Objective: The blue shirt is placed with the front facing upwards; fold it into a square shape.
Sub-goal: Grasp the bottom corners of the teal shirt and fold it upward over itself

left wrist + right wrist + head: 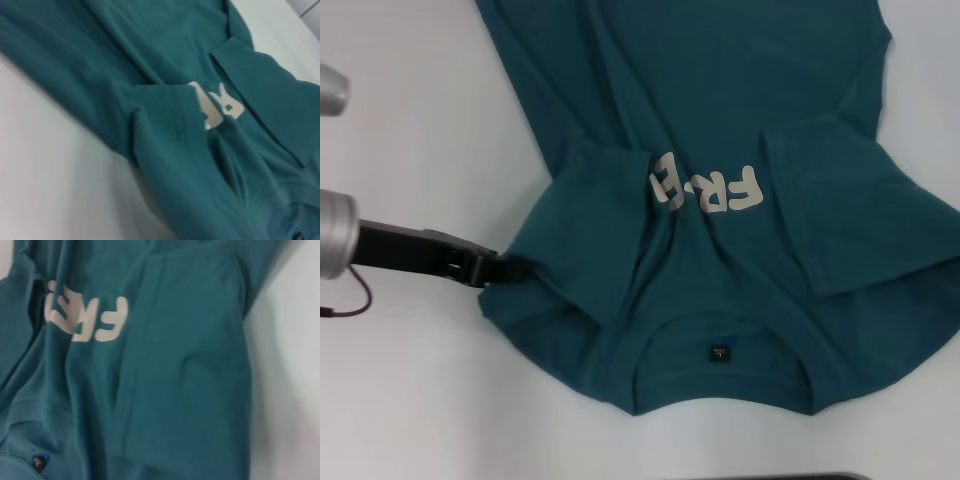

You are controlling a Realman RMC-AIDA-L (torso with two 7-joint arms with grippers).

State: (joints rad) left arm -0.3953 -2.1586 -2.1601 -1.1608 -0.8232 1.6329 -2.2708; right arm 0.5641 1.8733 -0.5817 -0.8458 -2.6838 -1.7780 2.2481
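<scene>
The blue shirt lies front up on the white table, with its collar and small black label nearest me. Cream letters cross the chest. Both sleeves are folded inward over the body, the left one covering part of the letters and the right one beside them. My left gripper reaches in from the left and touches the shirt's edge by the left shoulder. The left wrist view shows the folded sleeve and letters. The right wrist view shows the letters and label. My right gripper is out of view.
The white table shows bare to the left of the shirt and at the right edge. A red cable hangs by my left arm. A dark strip lies along the near edge.
</scene>
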